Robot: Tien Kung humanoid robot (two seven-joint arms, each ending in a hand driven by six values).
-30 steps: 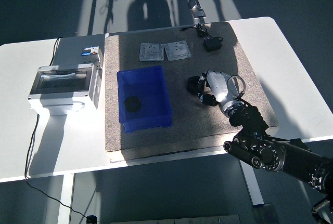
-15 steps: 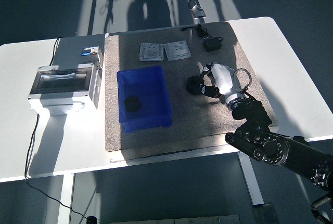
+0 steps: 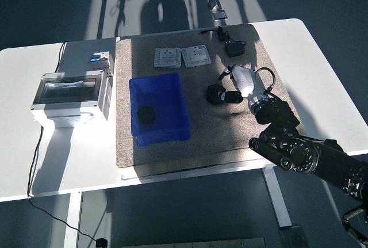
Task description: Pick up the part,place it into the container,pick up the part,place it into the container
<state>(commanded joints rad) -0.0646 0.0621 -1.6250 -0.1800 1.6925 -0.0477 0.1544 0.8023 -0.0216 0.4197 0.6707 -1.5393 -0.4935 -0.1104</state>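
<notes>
A small black part [image 3: 216,93] lies on the grey mat [image 3: 207,133], to the right of the blue container [image 3: 175,95]. A second black part [image 3: 146,114] lies inside the container. My right hand [image 3: 231,90], white with dark fingers, reaches in from the lower right. It hovers just right of the part on the mat, with its fingers loosely spread beside it and nothing in its grasp. The left arm is out of view.
A grey electrical box [image 3: 72,94] with a clear lid stands on the table at left. Two grey plates [image 3: 167,57] [image 3: 196,56] lie at the back of the mat. A black adapter with a cable [image 3: 234,48] lies at the back right.
My right hand has moved up and to the right, off the black part. The part now shows almost fully on the mat to the hand's left.
</notes>
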